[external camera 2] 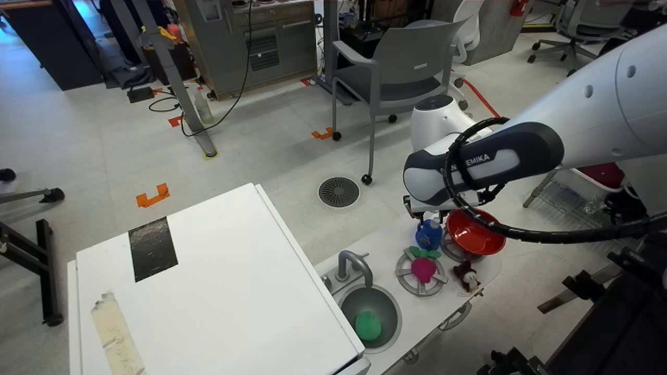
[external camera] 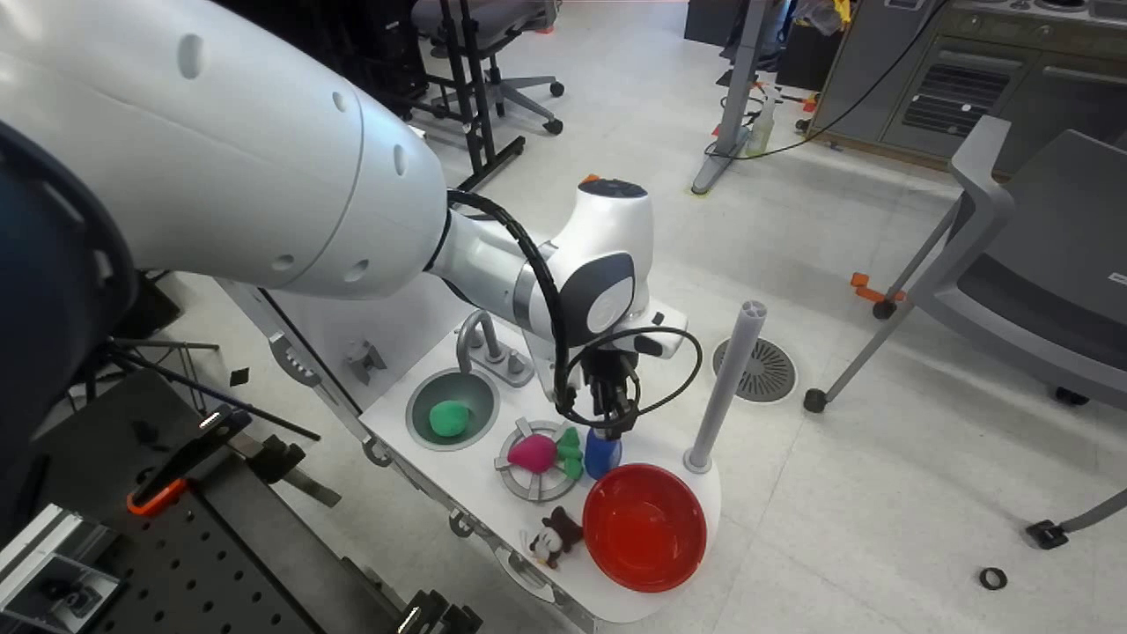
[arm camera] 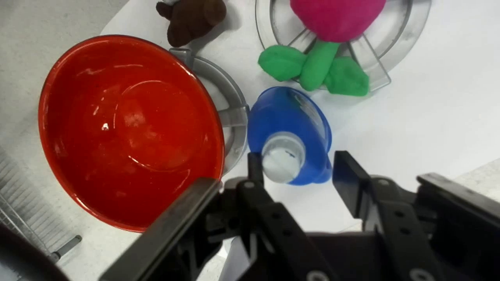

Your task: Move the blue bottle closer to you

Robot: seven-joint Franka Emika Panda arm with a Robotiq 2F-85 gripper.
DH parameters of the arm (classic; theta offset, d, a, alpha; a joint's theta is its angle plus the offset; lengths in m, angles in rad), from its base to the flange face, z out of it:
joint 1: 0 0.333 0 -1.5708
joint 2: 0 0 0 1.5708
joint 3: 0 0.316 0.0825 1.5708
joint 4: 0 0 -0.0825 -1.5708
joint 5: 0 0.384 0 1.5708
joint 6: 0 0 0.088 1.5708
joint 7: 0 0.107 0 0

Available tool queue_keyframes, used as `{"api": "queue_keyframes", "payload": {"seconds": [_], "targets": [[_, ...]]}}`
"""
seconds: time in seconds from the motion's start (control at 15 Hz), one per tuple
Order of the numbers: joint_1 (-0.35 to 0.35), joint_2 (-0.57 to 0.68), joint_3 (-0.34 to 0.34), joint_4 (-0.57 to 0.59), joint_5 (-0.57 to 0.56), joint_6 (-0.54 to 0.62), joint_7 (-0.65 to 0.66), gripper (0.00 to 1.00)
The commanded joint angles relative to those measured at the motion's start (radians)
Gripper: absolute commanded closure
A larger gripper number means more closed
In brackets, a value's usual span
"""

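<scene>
Spread and seemingly holding nothing, the fingers [arm camera: 351,189] flank the top of the blue bottle [arm camera: 291,117], so this looks like lining up, probably calling for closing now

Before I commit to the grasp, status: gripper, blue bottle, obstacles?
Gripper open. Blue bottle upright beneath it, not yet gripped. Red bowl and pink-and-green toy close by, might crowd the grasp.

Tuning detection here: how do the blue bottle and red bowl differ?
The blue bottle is capped; the red bowl is open-topped.
The bowl is much wider than the bottle.
The bowl sits over a gray burner; the bottle stands upright beside that burner.
Shared: both are outside the sink.
</scene>
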Motion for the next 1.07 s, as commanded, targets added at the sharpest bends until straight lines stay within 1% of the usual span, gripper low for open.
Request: {"api": "queue_keyframes", "payload": {"seconds": [0.0,0.07,0.2,0.27,0.4,0.47,0.6,0.73,1.0], "targets": [[-0.013,0.000,0.011,0.032,0.000,-0.049,0.016,0.80],[-0.015,0.004,0.008,0.042,0.002,-0.055,0.023,0.87],[-0.017,-0.001,0.002,0.050,0.016,-0.071,0.033,0.88],[-0.020,-0.011,0.005,0.051,0.021,-0.080,0.036,0.86],[-0.018,-0.039,0.014,0.052,0.031,-0.080,0.047,0.92],[-0.013,-0.058,0.019,0.044,0.035,-0.072,0.049,0.93],[0.007,-0.126,0.042,-0.008,0.043,-0.035,0.038,0.93],[0.021,-0.194,0.085,-0.071,0.062,-0.006,0.015,0.92],[0.047,-0.307,0.184,-0.268,0.071,0.053,-0.058,0.92]]}}
